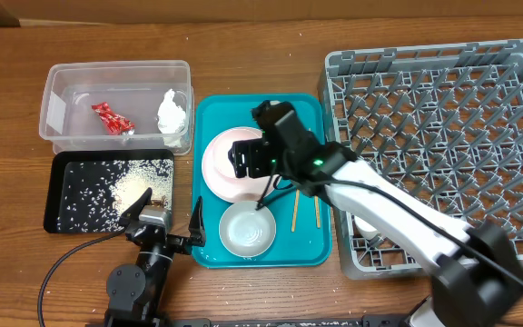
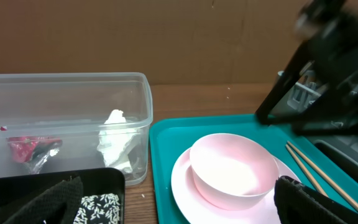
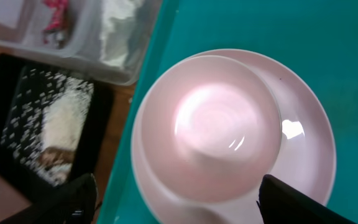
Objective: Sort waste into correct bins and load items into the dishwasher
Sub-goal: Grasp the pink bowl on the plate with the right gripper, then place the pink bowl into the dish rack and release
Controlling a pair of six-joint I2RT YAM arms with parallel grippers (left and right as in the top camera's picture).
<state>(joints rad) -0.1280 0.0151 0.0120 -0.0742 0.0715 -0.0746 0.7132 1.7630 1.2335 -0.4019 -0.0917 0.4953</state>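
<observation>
A pale pink bowl (image 1: 236,141) sits on the pale pink plate (image 1: 218,174) on a teal tray. My right gripper (image 1: 248,162) hangs open just above them, its fingers wide on either side of the bowl (image 3: 207,127) in the right wrist view (image 3: 179,196). A whitish bowl (image 1: 247,229) and two chopsticks (image 1: 295,209) lie on the same tray. My left gripper (image 1: 166,220) is open and empty at the front, between the black tray (image 1: 54,195) and the teal tray. The clear tub (image 1: 60,100) holds the red wrapper (image 1: 113,118) and the white napkin (image 1: 172,111). Food scraps (image 1: 130,186) lie in the black tray.
The grey dish rack (image 1: 443,118) fills the right side, and my right arm crosses its front left corner. The teal tray (image 1: 307,113) lies between the rack and the two bins. No cup is clearly visible.
</observation>
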